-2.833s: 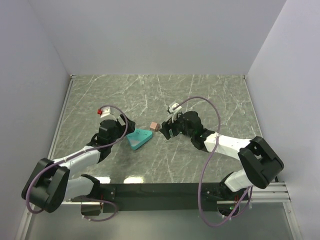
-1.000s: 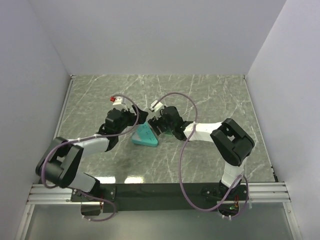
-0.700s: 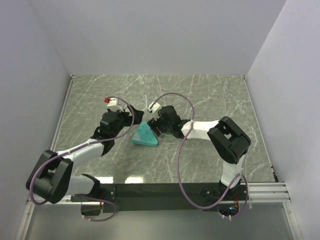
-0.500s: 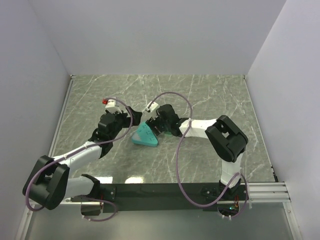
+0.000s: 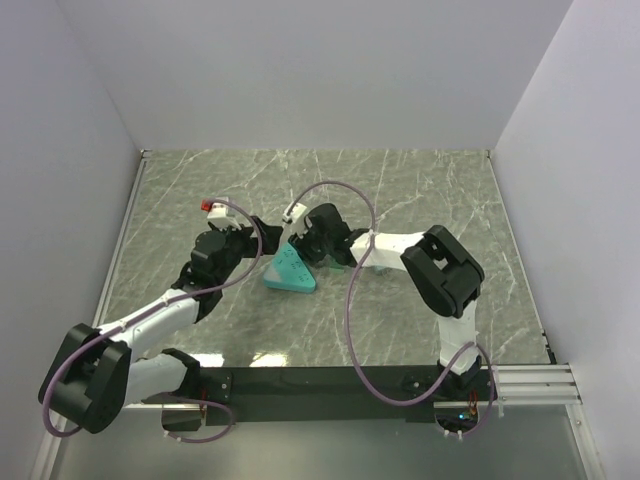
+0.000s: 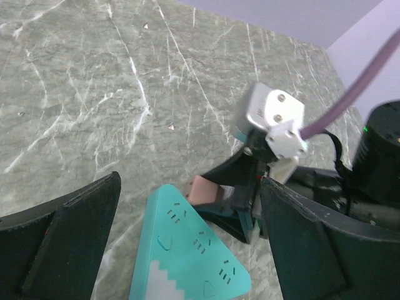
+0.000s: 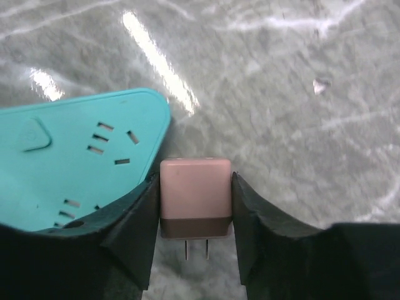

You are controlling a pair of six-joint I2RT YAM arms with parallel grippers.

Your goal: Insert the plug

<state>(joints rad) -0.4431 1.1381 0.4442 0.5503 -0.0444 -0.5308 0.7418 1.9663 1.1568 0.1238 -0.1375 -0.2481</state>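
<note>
Beside the teal power strip (image 7: 75, 156), the right tool (image 7: 195, 201) clamped the pink plug (image 7: 195, 190), prongs (image 7: 195, 249) toward its wrist; the left tool (image 6: 187, 250) stood released.

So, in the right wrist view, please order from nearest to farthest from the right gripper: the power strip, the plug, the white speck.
1. The plug, held between the fingers of the right gripper.
2. The power strip, just left of the fingers.
3. The white speck, upper right on the table, clearly apart.

Two white arms (image 5: 160, 310) with black joints and black-fingered hands (image 5: 300, 250) trail looping purple cables (image 5: 349, 300).
</note>
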